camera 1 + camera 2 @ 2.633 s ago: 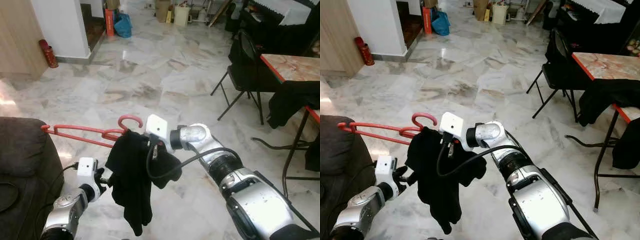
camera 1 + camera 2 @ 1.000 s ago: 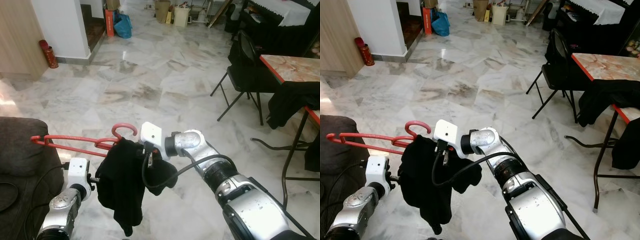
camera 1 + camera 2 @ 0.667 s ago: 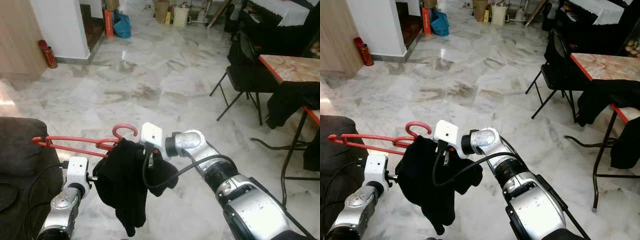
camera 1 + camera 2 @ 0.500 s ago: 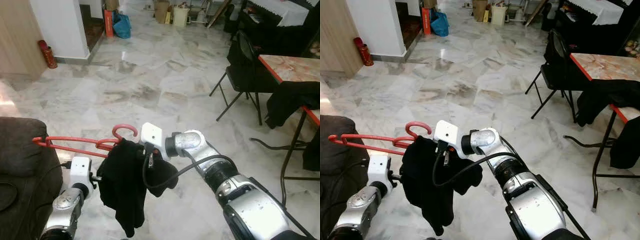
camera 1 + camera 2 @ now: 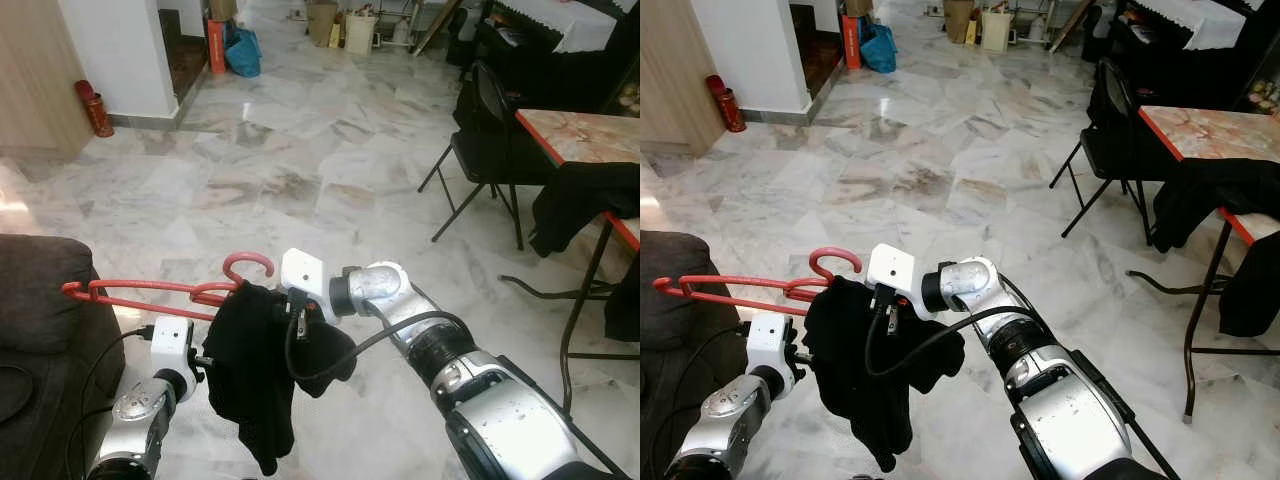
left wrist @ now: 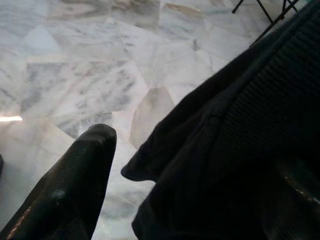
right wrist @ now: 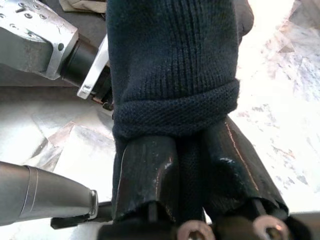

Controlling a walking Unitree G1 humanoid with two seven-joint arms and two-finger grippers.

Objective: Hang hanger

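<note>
Hanger (image 5: pixel 160 291), red, carried over marble floor (image 5: pixel 300 130); long axis level, running leftward from right claw (image 7: pixel 192 165), hook (image 5: pixel 248 264) upward. Black garment (image 5: pixel 260 370) draped at hook end, right claw clamped on its knit. Left claw (image 6: pixel 165 165) beside hanging cloth, one finger (image 6: pixel 70 185) free, grip indeterminate. No rail discernible.

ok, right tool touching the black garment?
Touching. The right wrist view shows the right tool with both fingers pinched on a fold of the black garment, no gap.
</note>
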